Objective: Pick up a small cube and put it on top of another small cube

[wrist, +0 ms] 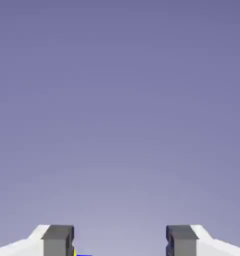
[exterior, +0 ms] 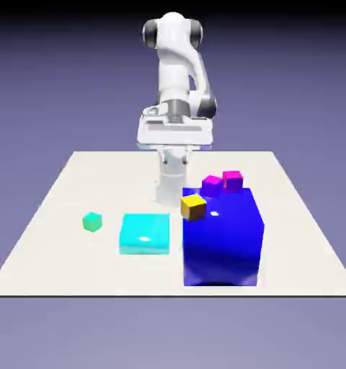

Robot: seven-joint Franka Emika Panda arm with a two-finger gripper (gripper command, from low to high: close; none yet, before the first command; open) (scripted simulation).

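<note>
The small green cube (exterior: 92, 221) rests on the table at the exterior view's left, by itself. A small yellow cube (exterior: 193, 207) sits at the near left corner of the big blue block's (exterior: 223, 241) top. Two small magenta (exterior: 212, 184) cubes stand side by side at its far edge. My hand (exterior: 176, 133) hangs high above the table's far side, well away from the green cube. In the hand view my gripper (wrist: 119, 242) is open, its grey fingertips (wrist: 58, 240) wide apart with only backdrop between them.
A flat cyan block (exterior: 145, 233) lies between the green cube and the blue block. The table's (exterior: 60, 267) front edge runs just below the blue block. A sliver of yellow and blue shows at the hand view's bottom edge.
</note>
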